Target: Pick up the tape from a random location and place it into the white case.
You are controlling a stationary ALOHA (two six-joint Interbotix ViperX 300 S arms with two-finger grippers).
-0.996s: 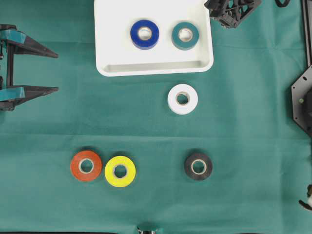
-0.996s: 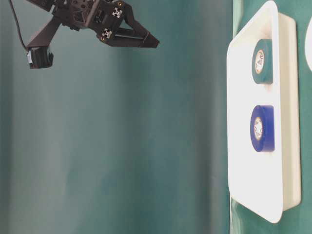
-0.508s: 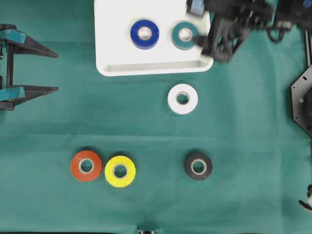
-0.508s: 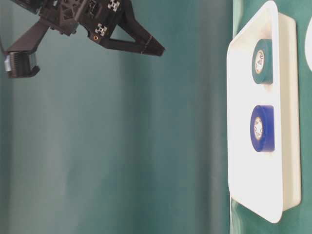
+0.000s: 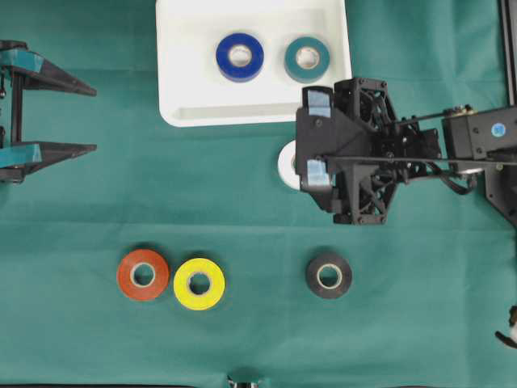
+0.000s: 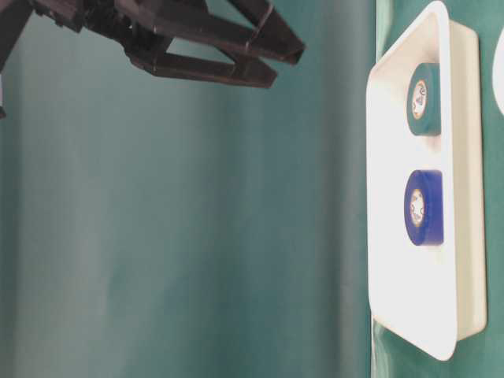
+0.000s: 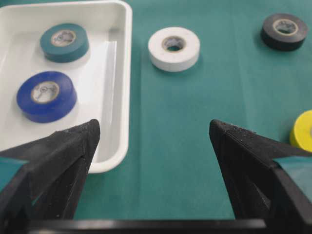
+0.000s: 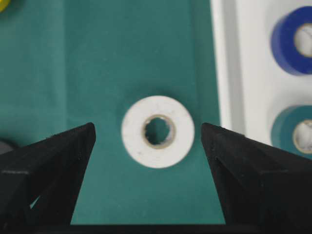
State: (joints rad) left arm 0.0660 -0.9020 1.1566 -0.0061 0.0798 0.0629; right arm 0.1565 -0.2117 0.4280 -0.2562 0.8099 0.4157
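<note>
The right hand [image 5: 313,148] has swung in from the far right corner of the bench, where it sat a second ago, and now hangs over the white tape roll [image 8: 157,131], hiding most of it from overhead. Its fingers stand wide apart with nothing between them, and the wrist view shows the roll centred in that gap, lying flat on the green cloth [image 5: 242,210]. So the arm looks lined up for a descent, with the grasp itself not yet begun.

The white case [image 5: 182,81] lies just beyond the roll, toward the far edge, and already holds a blue roll [image 5: 239,56] and a teal roll [image 5: 307,59] (the blue near its middle, the teal toward its right end, leaving the left part bare). The case's near rim is close to the white roll, so one finger must come down in the strip of cloth between them. The black roll [image 5: 329,276], the yellow roll [image 5: 199,284] and the orange roll [image 5: 143,275] lie nearer the front, the last two side by side. The left hand [image 5: 77,117] waits at the left edge, fingers spread and empty.
</note>
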